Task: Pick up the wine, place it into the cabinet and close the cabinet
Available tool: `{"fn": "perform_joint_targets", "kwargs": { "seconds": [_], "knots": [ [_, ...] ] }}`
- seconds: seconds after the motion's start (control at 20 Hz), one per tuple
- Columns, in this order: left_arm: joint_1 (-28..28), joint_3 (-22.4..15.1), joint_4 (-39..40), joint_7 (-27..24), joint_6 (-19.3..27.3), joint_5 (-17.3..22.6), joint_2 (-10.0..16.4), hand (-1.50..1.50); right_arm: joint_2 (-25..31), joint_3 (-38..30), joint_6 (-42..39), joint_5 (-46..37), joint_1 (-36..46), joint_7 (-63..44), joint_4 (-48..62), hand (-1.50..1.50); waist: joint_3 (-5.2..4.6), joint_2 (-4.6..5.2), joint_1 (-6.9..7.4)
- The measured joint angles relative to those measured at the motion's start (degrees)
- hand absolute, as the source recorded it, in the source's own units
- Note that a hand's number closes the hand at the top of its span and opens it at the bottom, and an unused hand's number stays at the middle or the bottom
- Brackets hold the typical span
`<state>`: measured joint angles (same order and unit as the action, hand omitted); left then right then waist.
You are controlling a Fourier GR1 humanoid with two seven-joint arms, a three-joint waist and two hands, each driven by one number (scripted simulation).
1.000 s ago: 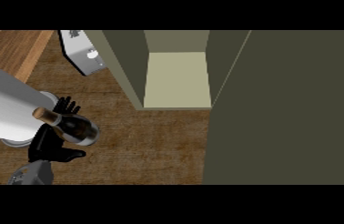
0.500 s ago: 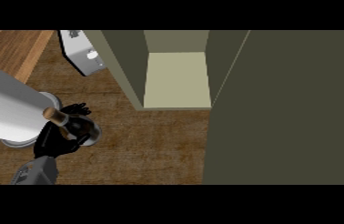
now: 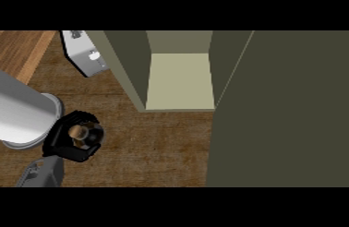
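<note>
- The left hand [image 3: 63, 146] is near the left edge. It is curled round the wine bottle [image 3: 84, 132] and is grasping it. We look down on the bottle, so its round brown top and part of its dark glass body show among the black fingers.
- The bottle looks to be tipped in the hand, its top leaning toward us. I think it is best to hold it upright.
- The right hand is not in sight.
- Just left of the hand is a big grey round thing [image 3: 21, 115]. I cannot tell what it is. The hand should move away from it, not into it.
- The brown counter [image 3: 157, 143] is under the hand. I cannot tell if the bottle is off it yet, so lift first, then go sideways.
- The open cabinet [image 3: 178, 80] is farther off and to the right, well apart from the hand. Its pale floor is the spot to aim for.
- The cabinet's dark left wall is on the hand's side. Go in from the near, open side, not across that wall.
- The cabinet door [image 3: 286, 110] stands open on the right. Leave it until the bottle is set down and the hand is out.
</note>
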<state>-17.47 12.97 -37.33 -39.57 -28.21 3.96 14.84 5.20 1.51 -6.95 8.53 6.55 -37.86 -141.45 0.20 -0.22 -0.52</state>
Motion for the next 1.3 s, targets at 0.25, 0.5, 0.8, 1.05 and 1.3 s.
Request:
{"fn": "perform_joint_targets", "kwargs": {
  "seconds": [0.25,0.5,0.8,1.05,1.3],
  "knots": [
    [5.6,0.2,-8.2,-1.9,6.8,0.6,-3.1,1.50,-0.5,0.6,-0.1,-0.2,-1.5,0.4,-0.2,-1.50,0.08,-0.27,0.52],
    [12.2,-0.2,-18.3,-0.8,10.8,1.7,-5.8,1.50,-0.4,-0.6,-0.5,-0.1,-1.5,0.9,0.2,-1.50,-0.05,-0.13,0.71],
    [16.6,-1.2,-29.5,-0.4,15.2,1.3,-8.0,1.50,-0.4,-0.6,-0.4,0.0,-0.3,0.0,0.2,-1.50,-0.14,-0.03,0.72],
    [20.3,-3.3,-41.9,7.1,13.7,4.9,-9.7,1.50,-0.6,-0.7,-0.4,0.1,0.1,-0.4,0.4,-1.50,-0.14,-0.03,0.77],
    [22.2,-6.8,-53.6,17.1,14.8,7.1,-11.6,1.50,-1.3,0.3,-0.8,0.0,-1.6,0.6,0.1,-1.50,-0.14,-0.03,0.61]
  ]
}}
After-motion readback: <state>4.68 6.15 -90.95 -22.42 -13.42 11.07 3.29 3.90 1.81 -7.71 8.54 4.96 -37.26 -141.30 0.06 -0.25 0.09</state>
